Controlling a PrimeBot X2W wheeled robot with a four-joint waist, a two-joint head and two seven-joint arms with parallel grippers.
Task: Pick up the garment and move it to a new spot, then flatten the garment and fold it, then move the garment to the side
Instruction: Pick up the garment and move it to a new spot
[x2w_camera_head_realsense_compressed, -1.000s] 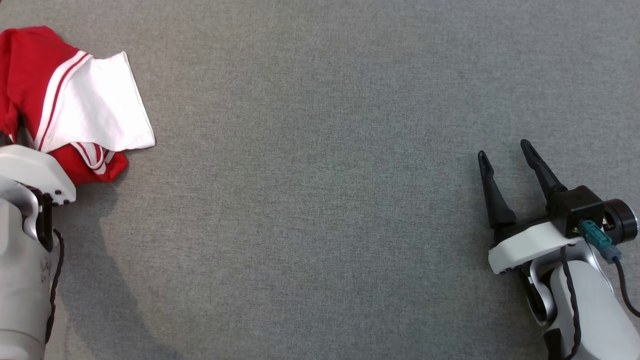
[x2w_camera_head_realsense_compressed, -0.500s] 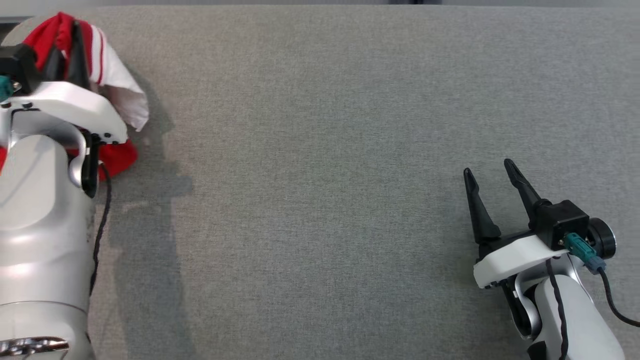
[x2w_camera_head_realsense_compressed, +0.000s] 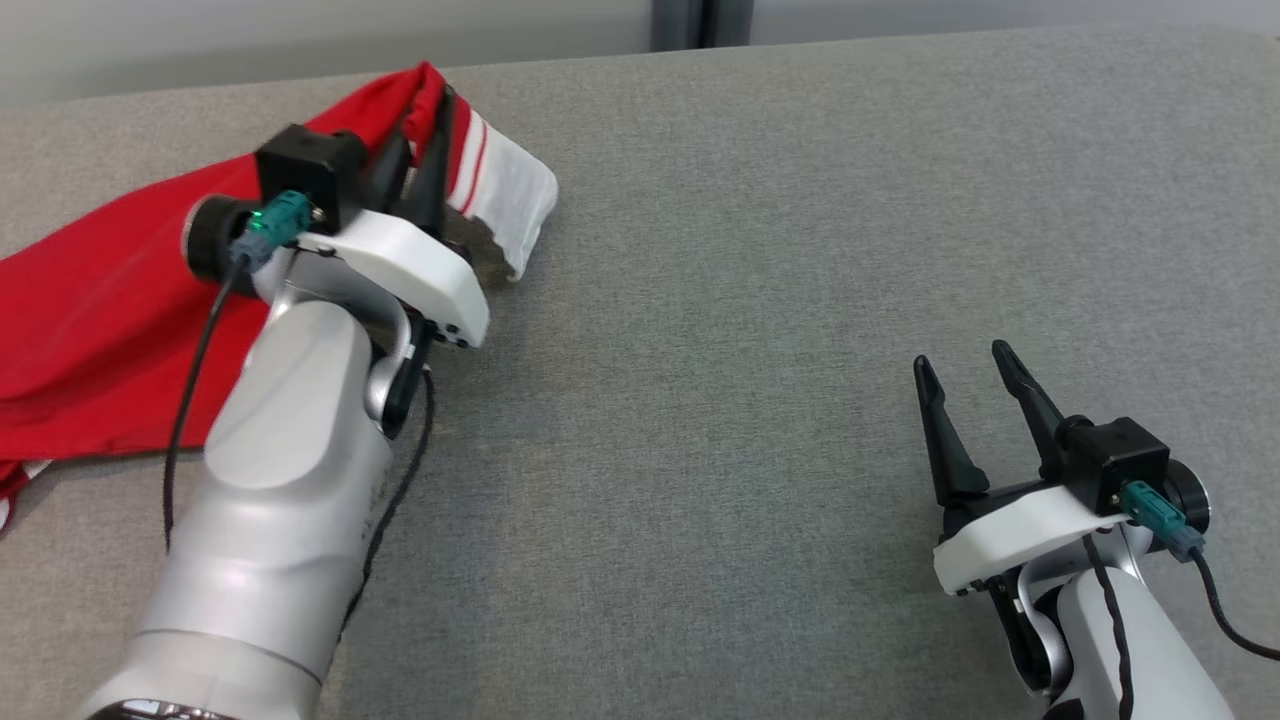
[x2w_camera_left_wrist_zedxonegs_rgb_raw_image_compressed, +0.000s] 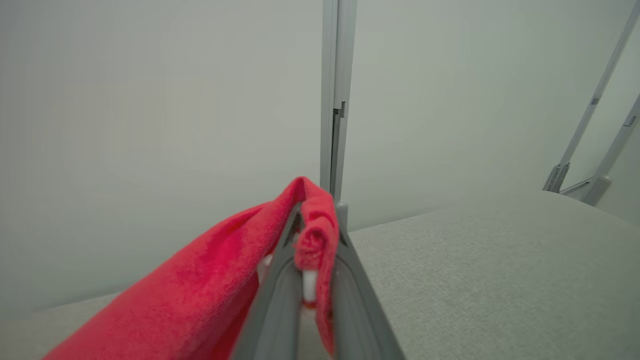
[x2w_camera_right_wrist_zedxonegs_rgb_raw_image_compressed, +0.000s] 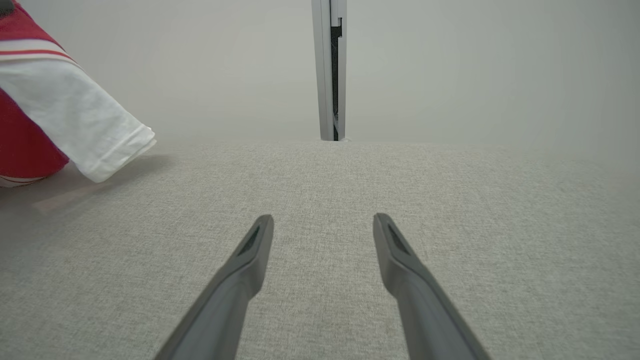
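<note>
Head view: left gripper (x2w_camera_head_realsense_compressed: 428, 110) clamped on a red fold of the red-and-white garment (x2w_camera_head_realsense_compressed: 100, 300), far left on grey table (x2w_camera_head_realsense_compressed: 750, 250); red body trails left, white sleeve hangs right. Right gripper (x2w_camera_head_realsense_compressed: 960, 355) near right, fingers apart, well clear of garment

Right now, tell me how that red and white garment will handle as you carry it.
Likely floppy: the garment sags from the left end effector and trails on the table. Probably light, since a thin pinch holds it up. The white sleeve dangles, so it may swing or drag.
</note>
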